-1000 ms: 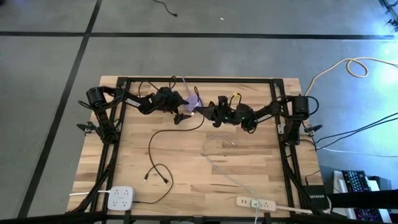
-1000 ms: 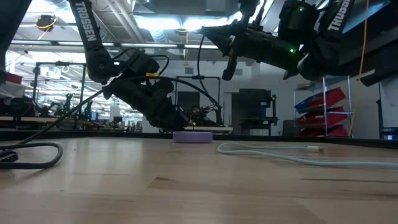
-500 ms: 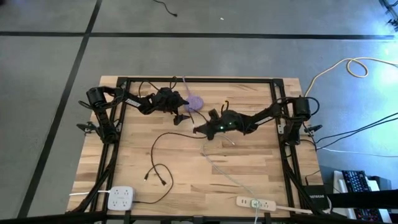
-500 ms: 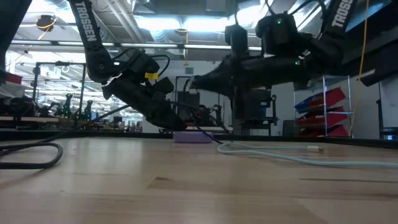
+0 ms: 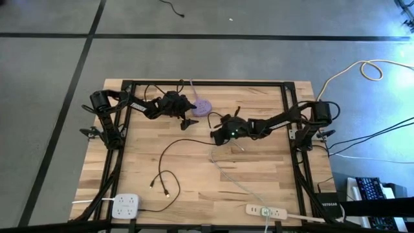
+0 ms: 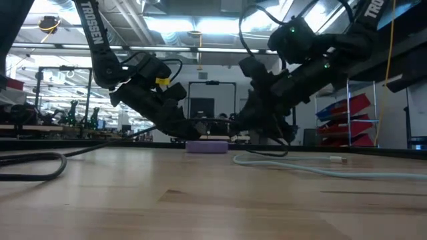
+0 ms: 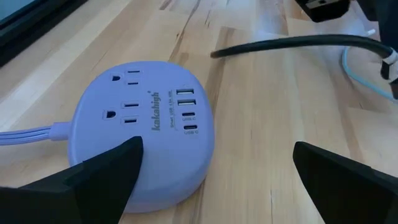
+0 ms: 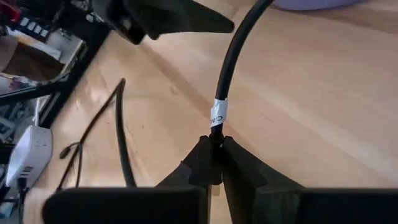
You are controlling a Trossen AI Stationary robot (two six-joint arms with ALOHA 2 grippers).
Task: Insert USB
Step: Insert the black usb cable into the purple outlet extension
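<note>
A round purple power hub lies flat near the table's far edge; its USB ports face up in the left wrist view. My left gripper is open and low beside the hub, one finger in front of the hub's rim. My right gripper sits just right of and nearer than the hub, shut on a black cable. The cable trails across the wood to a loose loop. Its plug is hidden between the fingers. My right gripper pinches the black cable between its two fingers just behind a white label band, close to the cable's end. The fingers lie along the cable. The held end is lifted off the wood, and the rest runs slack down onto the table.
A pale blue cable lies on the wood to the right of the grippers. A white power strip and a white outlet cube sit at the near edge. Black frame rails run along both sides.
My right gripper has drawn back from beside the hub toward the near edge and come down lower, tipping its fingers downward, with the black cable still in its fingers. The cable's slack on the table has shifted with it. The hub has stayed put.
</note>
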